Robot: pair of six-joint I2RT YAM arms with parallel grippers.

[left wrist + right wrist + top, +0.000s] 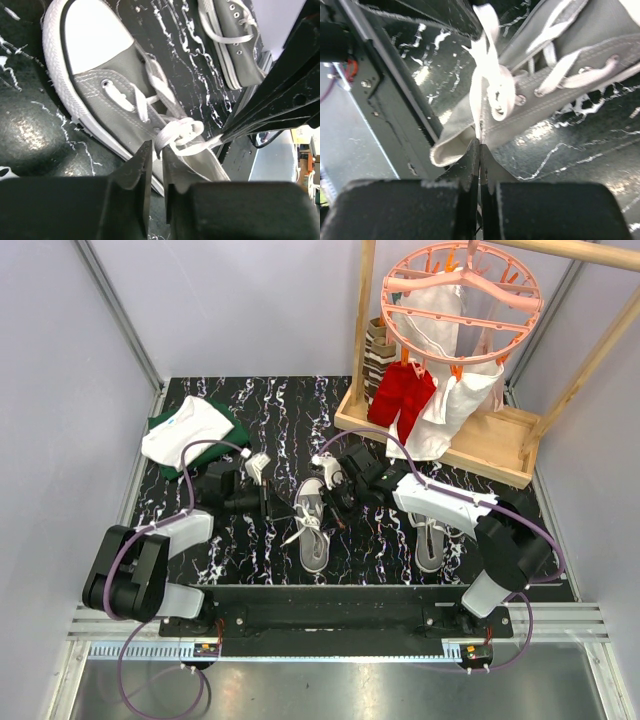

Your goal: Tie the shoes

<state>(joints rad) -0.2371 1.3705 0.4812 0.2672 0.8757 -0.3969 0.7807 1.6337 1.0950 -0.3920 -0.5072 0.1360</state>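
Note:
One grey shoe lies mid-table, toe towards the back; in the left wrist view its white toe cap is at the upper left. The other shoe lies to the right, partly under my right arm, and also shows in the left wrist view. My left gripper is shut on a white lace loop at the shoe's knot. My right gripper is shut on the other white lace of the same shoe. The two grippers face each other over the shoe's opening.
Folded white and green clothes lie at the back left. A wooden rack with a pink hanger ring and hung red and white garments stands at the back right. Grey walls enclose the black marbled table.

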